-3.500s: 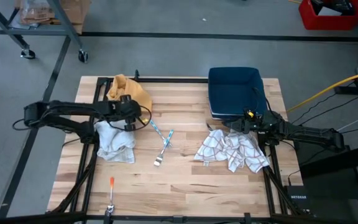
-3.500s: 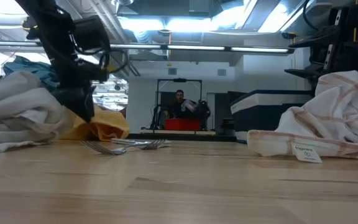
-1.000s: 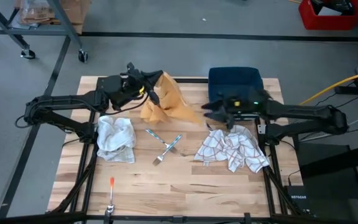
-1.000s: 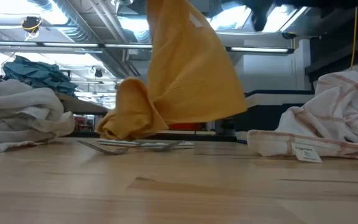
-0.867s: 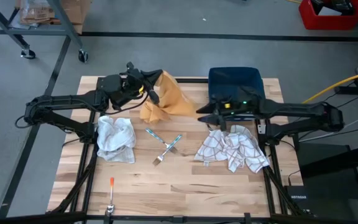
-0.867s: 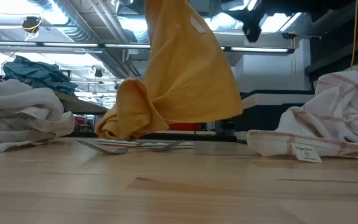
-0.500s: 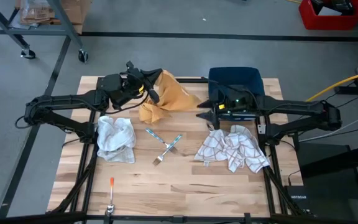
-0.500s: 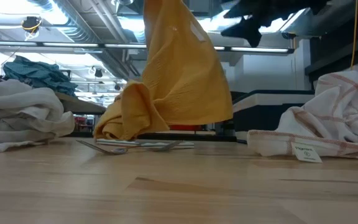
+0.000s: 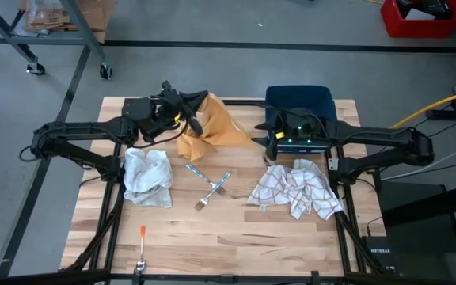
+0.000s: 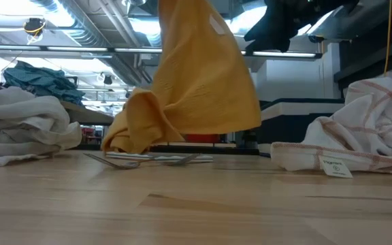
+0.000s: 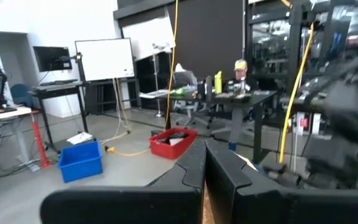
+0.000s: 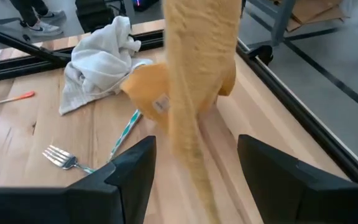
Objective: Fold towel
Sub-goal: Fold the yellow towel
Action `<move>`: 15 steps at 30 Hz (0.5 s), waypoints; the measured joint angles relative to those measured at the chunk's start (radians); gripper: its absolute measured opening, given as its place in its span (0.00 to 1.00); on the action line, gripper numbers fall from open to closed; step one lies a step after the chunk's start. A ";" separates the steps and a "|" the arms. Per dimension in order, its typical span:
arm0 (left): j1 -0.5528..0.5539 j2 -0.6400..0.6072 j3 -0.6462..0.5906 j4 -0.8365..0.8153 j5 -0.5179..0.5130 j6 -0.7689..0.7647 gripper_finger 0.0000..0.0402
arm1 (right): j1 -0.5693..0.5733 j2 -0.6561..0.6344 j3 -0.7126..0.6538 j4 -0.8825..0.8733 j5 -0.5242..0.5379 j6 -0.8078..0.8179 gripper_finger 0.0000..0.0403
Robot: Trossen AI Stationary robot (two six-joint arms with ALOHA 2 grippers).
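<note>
A yellow towel hangs over the table's far middle, with my left gripper shut on its top. In the low view the yellow towel drops from the picture's top, and its bunched lower end rests on the wood. My right gripper stands open at the towel's right side, above the table. In the right wrist view the towel's hanging edge lies between the two spread fingers of my right gripper; whether they touch it, I cannot tell. My left gripper pinches the yellow towel's upper edge between its two shut fingers, coming level from the table's left. How many layers it holds does not show. The towel hangs below the fingers, and its bunched lower end lies on the table.
A crumpled white towel lies at the left and a checked towel at the right. Two forks lie crossed at mid-table. A dark blue bin stands at the far right. An orange-handled tool lies near the front edge.
My right gripper has drifted a little toward the table's far edge, staying open beside the yellow towel. The towel's top has been lifted high above the table by my left gripper; earlier the towel lay crumpled on the table.
</note>
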 joint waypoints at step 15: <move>-0.012 0.000 0.042 0.031 0.000 0.041 0.00 | 0.001 0.174 -0.001 -0.080 -0.241 0.169 0.58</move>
